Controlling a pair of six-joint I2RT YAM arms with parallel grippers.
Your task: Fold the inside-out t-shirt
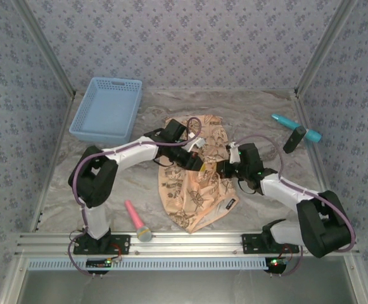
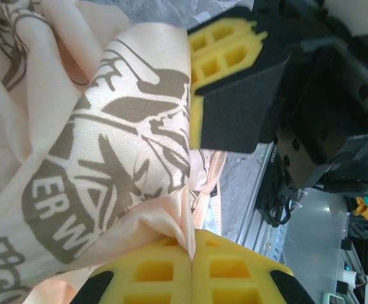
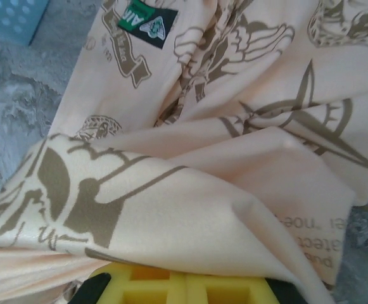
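I see the inside-out t-shirt lying bunched at the table's centre, with the blue basket at its 10 o'clock. My left gripper is closed tight, a fold of the shirt pinched between its yellow pads. My right gripper meets it from 3 o'clock, jaws together under the cloth; whether they hold any I cannot tell.
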